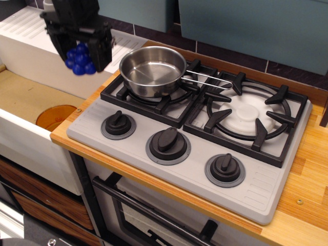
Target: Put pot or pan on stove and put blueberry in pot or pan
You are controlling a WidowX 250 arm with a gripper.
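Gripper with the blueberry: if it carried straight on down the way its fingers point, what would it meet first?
Probably the wooden counter edge beside the stove, or the sink well left of it; depth from this single view is unclear. The gripper, shut on the blueberry, hangs left of the pan, not over it.

Nothing readable anywhere here, no text, brand, number or sign. The stove [179, 154] has plain grey panels and its three knobs [168, 139] carry no markings or dial numbers that I can make out. The pan [152, 69] is bare shiny steel with no stamp or logo showing.
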